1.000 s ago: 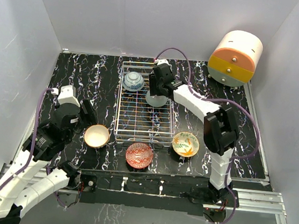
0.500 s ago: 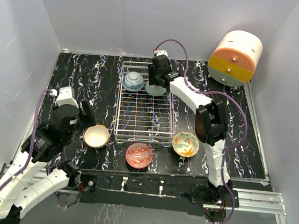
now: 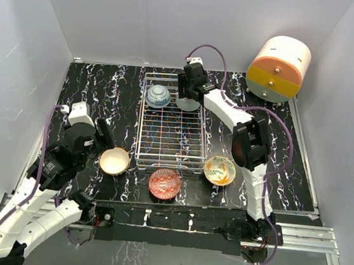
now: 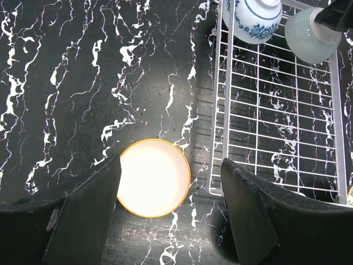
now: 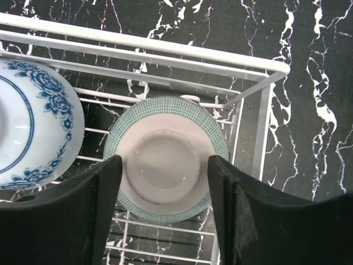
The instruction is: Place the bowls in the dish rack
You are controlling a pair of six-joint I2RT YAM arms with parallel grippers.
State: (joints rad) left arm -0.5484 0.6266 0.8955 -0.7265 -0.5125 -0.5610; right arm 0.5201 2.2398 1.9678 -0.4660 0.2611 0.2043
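Note:
The dish rack (image 3: 169, 146) lies mid-table. A blue-white patterned bowl (image 3: 158, 95) sits upside down in its far left corner; it also shows in the right wrist view (image 5: 33, 138). My right gripper (image 3: 191, 90) is opening around the pale mint bowl (image 5: 165, 160), upside down at the rack's far right corner (image 5: 270, 69), fingers (image 5: 105, 210) on either side of its foot. My left gripper (image 4: 171, 165) is open above the cream-tan bowl (image 4: 154, 178), which sits upright on the table left of the rack (image 4: 276, 110). The red bowl (image 3: 165, 183) and yellow-green bowl (image 3: 219, 170) stand in front of the rack.
A cream-and-orange cylindrical drawer unit (image 3: 278, 67) stands at the back right. White walls close in the black marbled table (image 3: 105, 86) on three sides.
My right gripper has carried the mint bowl from the rack's middle right to its far right corner. The left arm has barely moved.

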